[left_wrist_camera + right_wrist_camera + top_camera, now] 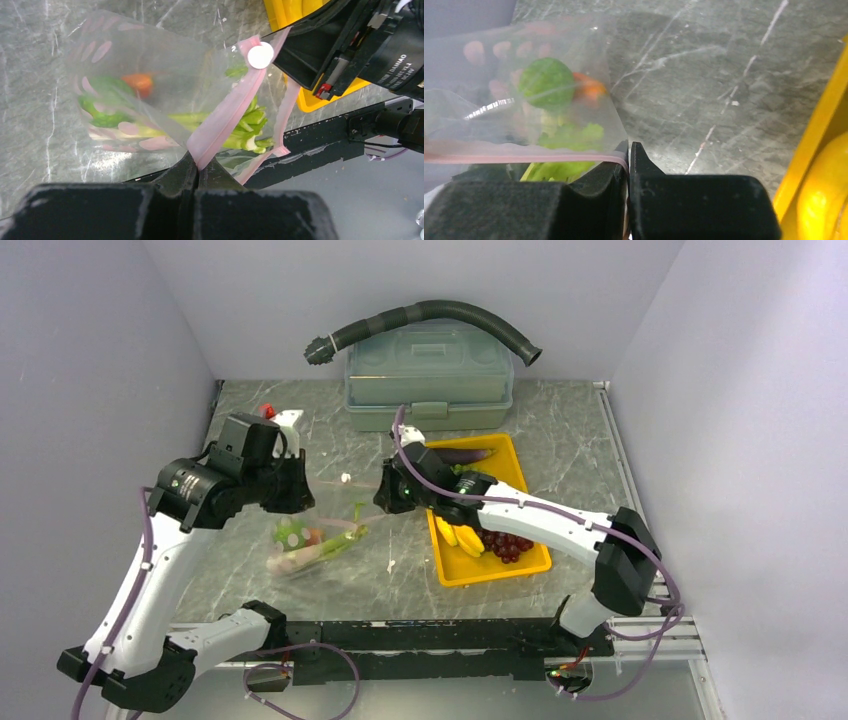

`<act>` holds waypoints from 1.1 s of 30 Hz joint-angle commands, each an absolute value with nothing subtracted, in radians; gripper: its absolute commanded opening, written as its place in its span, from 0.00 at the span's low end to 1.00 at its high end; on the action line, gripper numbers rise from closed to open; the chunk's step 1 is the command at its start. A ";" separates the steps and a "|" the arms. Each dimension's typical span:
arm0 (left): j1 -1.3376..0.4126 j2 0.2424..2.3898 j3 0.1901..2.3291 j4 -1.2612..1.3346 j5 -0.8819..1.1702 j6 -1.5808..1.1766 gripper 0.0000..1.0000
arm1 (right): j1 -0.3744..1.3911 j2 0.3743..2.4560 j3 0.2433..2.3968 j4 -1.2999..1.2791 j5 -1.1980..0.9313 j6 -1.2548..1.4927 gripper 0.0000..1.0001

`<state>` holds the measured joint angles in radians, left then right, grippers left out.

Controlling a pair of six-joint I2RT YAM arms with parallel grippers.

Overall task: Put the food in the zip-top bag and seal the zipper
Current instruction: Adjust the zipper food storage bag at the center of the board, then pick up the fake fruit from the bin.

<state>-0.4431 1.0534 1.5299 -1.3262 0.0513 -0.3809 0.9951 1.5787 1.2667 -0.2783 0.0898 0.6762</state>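
Note:
The zip-top bag (300, 552) lies on the table between my arms, clear with pink dots. Inside it I see the white-green leek (240, 131), a green piece (546, 82) and an orange-red piece (137, 82). My left gripper (201, 167) is shut on the pink zipper (225, 115) at the bag's mouth. My right gripper (629, 152) is shut on the zipper (524, 158) at another spot, and the mouth gapes between the two grips. More food is in the yellow tray (533, 562): bananas (460, 538), dark grapes (507, 544) and an eggplant (462, 454).
A grey-green lidded box (428, 380) stands at the back with a black corrugated hose (430, 313) over it. A small red and white part of my left arm shows at the back left. White crumbs (345, 478) dot the marble table (570, 440). A black rail (420, 640) runs along the near edge.

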 commanded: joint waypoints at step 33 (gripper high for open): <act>-0.439 1.043 1.393 -1.111 0.135 -0.371 0.00 | 0.920 1.003 1.149 -0.769 0.545 0.551 0.85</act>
<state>-0.4419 1.0752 1.3930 -1.1454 0.1127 -0.3820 0.9360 1.0336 1.1885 -0.6853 0.4362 0.5438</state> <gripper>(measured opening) 0.012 0.832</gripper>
